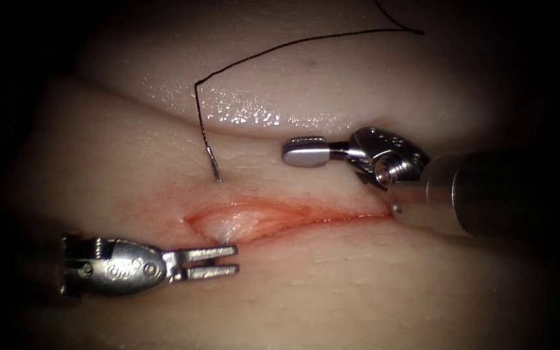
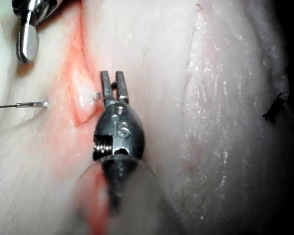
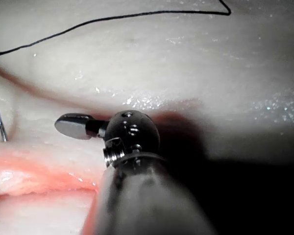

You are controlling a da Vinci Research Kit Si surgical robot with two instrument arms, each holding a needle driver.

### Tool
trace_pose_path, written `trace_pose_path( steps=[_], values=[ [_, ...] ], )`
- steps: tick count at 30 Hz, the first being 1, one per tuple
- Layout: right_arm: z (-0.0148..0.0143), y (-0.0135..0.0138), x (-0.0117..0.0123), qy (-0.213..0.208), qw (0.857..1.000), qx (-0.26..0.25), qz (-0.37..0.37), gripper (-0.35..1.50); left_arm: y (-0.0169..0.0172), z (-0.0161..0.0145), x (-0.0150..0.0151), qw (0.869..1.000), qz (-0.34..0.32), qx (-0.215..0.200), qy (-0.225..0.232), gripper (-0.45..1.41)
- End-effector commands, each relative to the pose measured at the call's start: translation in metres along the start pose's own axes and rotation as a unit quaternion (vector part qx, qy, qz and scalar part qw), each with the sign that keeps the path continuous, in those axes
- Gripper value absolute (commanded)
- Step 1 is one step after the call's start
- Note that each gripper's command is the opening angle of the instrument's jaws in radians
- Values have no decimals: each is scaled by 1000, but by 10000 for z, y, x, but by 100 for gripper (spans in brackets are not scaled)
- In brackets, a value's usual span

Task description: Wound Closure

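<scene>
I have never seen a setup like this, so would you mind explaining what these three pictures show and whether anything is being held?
This is a surgical practice robot with two thin arms, each ending in a small two-jawed end effector. The endoscope view looks down on the pork belly tissue; the other two come from cameras riding near each arm's wrist. The left end effector sits just below the cut with its jaws open and holds nothing. The right end effector lies above the cut, jaws together, also holding nothing. The needle stands stuck in the tissue above the cut's left end, gripped by neither tool, and the dark thread trails from it across the tissue.
</scene>
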Motion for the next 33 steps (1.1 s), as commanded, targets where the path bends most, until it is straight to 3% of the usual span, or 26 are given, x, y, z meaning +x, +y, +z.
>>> trace_pose_path(
  steps=[1, 12, 19, 27, 33],
  values=[
    [9, 1, -6, -1, 1000, 2, 0, -35, 4, 6, -2, 1000, -14, -8, 12, -45],
    [10, -4, -9, -1, 1000, 7, -9, -35, 9, 1, 26, 981, -160, -78, 82, -45],
    [11, -8, -12, -5, 1000, 21, -9, -35, 17, -1, 39, 951, -262, -128, 106, -45],
    [13, -15, -16, -14, 999, 34, -10, -35, 23, -9, 57, 932, -309, -159, 107, -45],
    [14, -20, -19, -17, 999, 43, -11, -35, 32, -17, 77, 927, -315, -170, 109, -45]
  ],
)
